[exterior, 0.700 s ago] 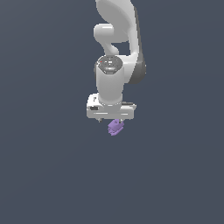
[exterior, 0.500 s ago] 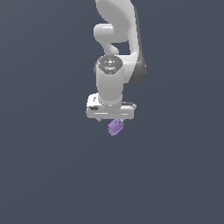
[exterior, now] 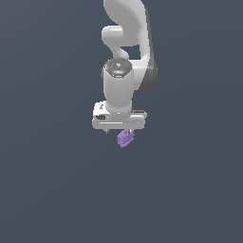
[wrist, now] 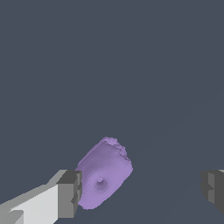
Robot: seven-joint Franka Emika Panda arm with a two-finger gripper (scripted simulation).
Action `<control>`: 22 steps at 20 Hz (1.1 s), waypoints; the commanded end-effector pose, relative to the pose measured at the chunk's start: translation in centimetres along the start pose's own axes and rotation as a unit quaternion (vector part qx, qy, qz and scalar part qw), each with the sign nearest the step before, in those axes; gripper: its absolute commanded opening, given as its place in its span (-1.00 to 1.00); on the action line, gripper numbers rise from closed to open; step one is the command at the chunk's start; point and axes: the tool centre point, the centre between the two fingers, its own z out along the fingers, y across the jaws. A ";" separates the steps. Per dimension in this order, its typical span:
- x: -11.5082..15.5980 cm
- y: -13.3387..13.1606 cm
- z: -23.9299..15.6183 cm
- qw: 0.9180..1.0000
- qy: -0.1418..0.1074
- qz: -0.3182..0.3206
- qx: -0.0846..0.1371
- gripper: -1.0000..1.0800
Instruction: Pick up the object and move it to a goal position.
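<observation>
So from my remote seat, here's what I've got. No bins, trays or containers of any kind on screen, so nothing to report there.

The white Panda arm [exterior: 128, 52] hangs straight down in the middle of the exterior view, with the gripper [exterior: 119, 129] pointing at the floor. The light-purple lump [exterior: 125, 137] sits just under the gripper body, slightly toward the exterior view's right of its center.

The wrist view is more useful. The 2 dark-grey finger pads [wrist: 70, 194] are spread wide apart, so the jaws are open and not clamping anything. The lump [wrist: 104, 174] lies in the gap but way off to 1 side, right up against 1 pad or very nearly so. I can't tell if it's actually touching. The other pad is well clear of it. The lump looks blocky with a rough, crumbly edge on 1 end and a small dimple on its facing side, and it sits tilted.

The surface [exterior: 52, 190] is plain flat slate grey in both views, no markings, no edges, no walls that I can make out.
</observation>
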 end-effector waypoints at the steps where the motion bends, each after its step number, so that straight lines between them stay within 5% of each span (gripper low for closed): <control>1: 0.0 0.0 0.0 1.000 0.000 0.002 0.000 0.92; 14: -0.8 -0.9 1.0 0.997 -0.002 0.082 0.002 0.92; 22: -1.9 -1.8 2.1 0.984 -0.005 0.180 0.004 0.92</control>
